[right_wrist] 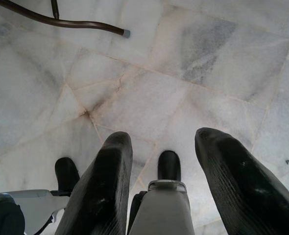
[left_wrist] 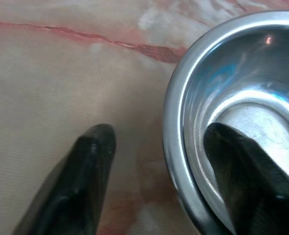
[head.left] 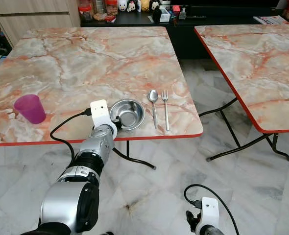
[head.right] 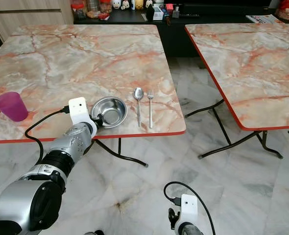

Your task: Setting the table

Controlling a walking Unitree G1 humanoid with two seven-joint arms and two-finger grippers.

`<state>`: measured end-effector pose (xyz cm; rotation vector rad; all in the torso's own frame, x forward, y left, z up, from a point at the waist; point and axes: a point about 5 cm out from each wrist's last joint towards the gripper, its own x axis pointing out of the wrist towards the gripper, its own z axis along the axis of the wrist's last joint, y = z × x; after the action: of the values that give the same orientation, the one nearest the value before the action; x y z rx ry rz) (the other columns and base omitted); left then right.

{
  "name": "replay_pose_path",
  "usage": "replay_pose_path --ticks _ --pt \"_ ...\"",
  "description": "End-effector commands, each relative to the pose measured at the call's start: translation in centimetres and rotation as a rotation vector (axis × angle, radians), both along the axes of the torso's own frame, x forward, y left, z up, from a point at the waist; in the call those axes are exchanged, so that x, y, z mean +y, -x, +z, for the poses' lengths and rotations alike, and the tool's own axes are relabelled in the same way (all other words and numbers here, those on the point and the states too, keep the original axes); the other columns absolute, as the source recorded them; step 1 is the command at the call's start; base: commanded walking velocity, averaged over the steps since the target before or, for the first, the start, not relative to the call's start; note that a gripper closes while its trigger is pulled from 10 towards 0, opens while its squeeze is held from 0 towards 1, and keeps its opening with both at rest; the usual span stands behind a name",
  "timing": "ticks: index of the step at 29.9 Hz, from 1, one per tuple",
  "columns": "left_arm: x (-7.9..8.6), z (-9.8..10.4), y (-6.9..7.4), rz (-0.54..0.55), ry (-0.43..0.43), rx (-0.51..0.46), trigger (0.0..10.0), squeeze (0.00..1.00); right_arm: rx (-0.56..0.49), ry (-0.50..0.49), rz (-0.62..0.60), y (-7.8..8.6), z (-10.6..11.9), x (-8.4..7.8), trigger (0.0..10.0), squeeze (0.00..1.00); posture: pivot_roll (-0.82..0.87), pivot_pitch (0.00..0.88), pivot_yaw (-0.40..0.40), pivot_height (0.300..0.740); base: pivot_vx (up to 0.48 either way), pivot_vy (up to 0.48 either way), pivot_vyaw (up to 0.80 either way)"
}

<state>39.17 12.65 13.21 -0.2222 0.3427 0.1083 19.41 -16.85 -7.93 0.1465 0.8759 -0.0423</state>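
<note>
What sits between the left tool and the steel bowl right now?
Nothing visible. The left tool already straddles the steel bowl's rim, one finger inside and one outside on the marble table. Spoon and fork lie beyond the bowl.

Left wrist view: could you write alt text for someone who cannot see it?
Two black fingers straddle the rim of a shiny steel bowl, one inside it and one outside, spread apart. The bowl sits on a pink marble-patterned table.
</note>
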Motion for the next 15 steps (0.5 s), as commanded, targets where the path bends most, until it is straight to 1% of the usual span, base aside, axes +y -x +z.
replay_pose_path --ticks 1,4,9,10,15 --pt "0.14 0.25 -0.17 0.005 0.001 0.003 0.0 0.0 0.009 -0.005 -0.009 0.28 -0.15 -0.01 10.0 0.0 0.05 0.115 -0.018 0.74 0.0 0.0 0.0" --pt "0.03 0.39 -0.21 -0.003 0.039 -0.009 0.0 0.0 0.009 -0.007 -0.01 0.24 -0.13 0.04 10.0 0.0 0.05 0.115 -0.017 0.74 0.0 0.0 0.0" --pt "0.1 0.58 -0.26 -0.008 0.049 -0.015 0.0 0.0 0.009 -0.009 -0.012 0.2 -0.12 0.13 10.0 0.0 0.06 0.113 -0.016 0.74 0.0 0.0 0.0" --pt "-0.01 0.69 -0.3 -0.017 0.076 -0.017 0.0 0.0 0.008 -0.01 -0.01 0.16 -0.11 0.22 10.0 0.0 0.07 0.114 -0.015 0.74 0.0 0.0 0.0" --pt "0.02 0.92 -0.38 -0.024 0.113 -0.024 0.0 0.0 0.008 -0.014 -0.008 0.08 -0.08 0.39 10.0 0.0 0.07 0.112 -0.013 0.74 0.0 0.0 0.0"
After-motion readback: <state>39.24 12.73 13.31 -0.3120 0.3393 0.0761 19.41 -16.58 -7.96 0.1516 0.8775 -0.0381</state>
